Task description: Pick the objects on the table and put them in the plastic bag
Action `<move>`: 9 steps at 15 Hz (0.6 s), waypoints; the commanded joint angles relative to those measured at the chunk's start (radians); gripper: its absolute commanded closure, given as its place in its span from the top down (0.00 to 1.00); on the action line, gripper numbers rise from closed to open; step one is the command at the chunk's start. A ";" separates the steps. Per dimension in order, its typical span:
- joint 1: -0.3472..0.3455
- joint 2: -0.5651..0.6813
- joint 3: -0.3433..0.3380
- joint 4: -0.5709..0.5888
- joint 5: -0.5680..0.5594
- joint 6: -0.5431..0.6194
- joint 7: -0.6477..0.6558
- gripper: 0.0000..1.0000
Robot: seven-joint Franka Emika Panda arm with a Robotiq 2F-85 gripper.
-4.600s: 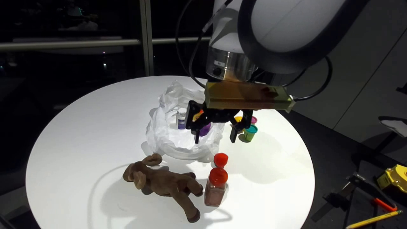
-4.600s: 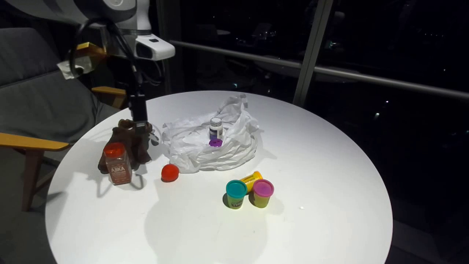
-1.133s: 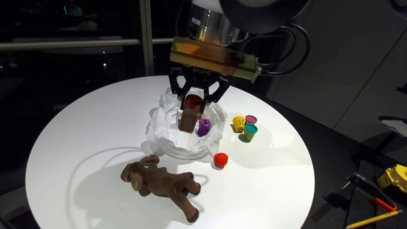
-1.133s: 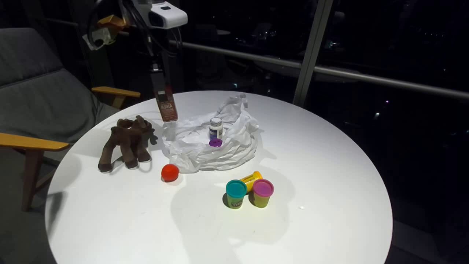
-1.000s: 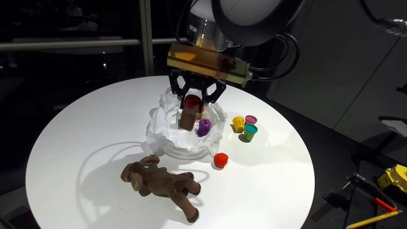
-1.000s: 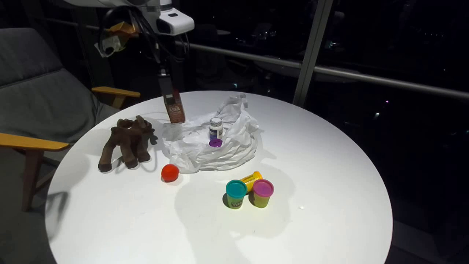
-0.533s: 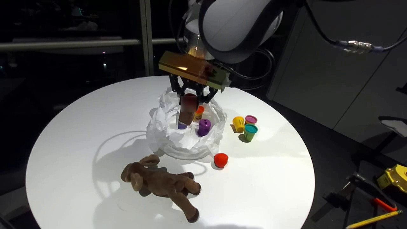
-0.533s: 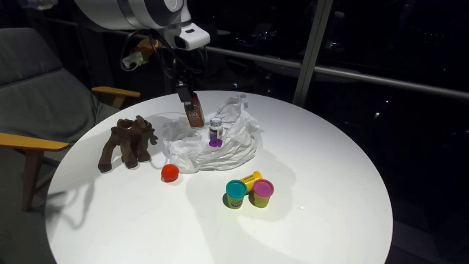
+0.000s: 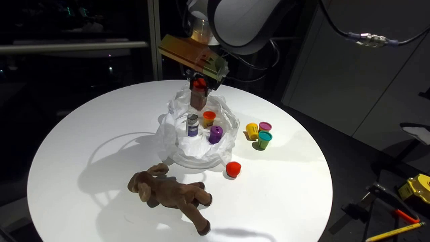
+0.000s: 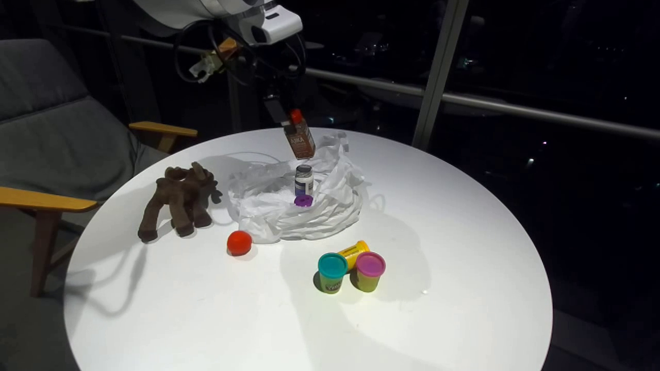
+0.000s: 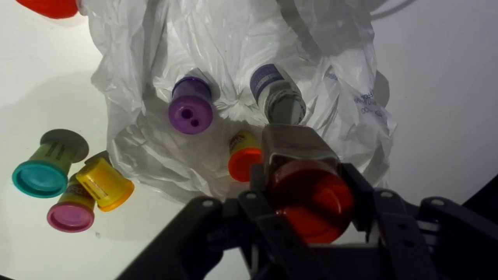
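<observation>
One red-lidded bottle (image 10: 301,142), square-sided, reddish-brown, tilted in the hand (image 11: 304,181)

In an exterior view the plastic bag (image 9: 191,162) just sits on the table (image 9: 63,144) with a bottle (image 9: 192,127), a tub (image 9: 208,120) and a pot (image 9: 215,135) inside and a jar (image 9: 198,100) up above it, plush toy (image 9: 169,192) out front a bit left, ball (image 9: 233,169) right by the front-right edge, three more tubs (image 9: 263,139) bunched off to the right.
</observation>
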 commanded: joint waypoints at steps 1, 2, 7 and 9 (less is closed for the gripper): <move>0.000 0.084 -0.018 0.126 -0.066 -0.009 0.085 0.25; -0.009 0.105 -0.019 0.149 -0.070 -0.014 0.086 0.25; -0.077 0.210 -0.006 0.257 -0.031 -0.032 0.034 0.25; -0.115 0.232 0.016 0.282 -0.008 -0.038 -0.010 0.25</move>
